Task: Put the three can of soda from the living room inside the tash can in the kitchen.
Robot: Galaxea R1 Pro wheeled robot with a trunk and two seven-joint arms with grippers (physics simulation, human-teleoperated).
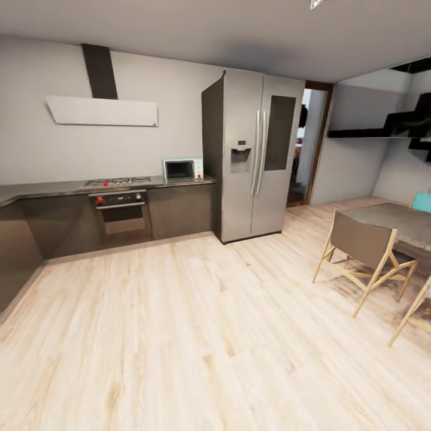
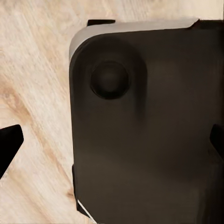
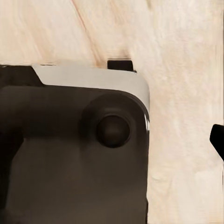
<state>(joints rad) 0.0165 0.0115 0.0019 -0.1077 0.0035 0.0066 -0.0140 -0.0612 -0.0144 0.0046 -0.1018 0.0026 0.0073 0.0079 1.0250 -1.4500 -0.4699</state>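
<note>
both wrist views look down past a dark rounded robot base panel (image 2: 149,140) onto the pale wood plank floor (image 1: 197,335); each gripper shows just black fingertips (image 2: 9,142) at the picture edges, seemingly set wide with nothing between them, though i cannot tell for sure. ahead lies the kitchen, with a steel double-door fridge (image 1: 254,155) and a dark brown cabinet worktop (image 1: 60,188). no soda cans or bin are in sight, so i judge neither arm nearer.

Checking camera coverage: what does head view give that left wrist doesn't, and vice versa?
Head view: the kitchen, with fridge, oven, microwave, dark cabinets, range hood, a doorway, and a table with a chair.
Left wrist view: the robot's dark base close up, and a dark fingertip at the frame edge.
Both: the pale wood floor.
</note>
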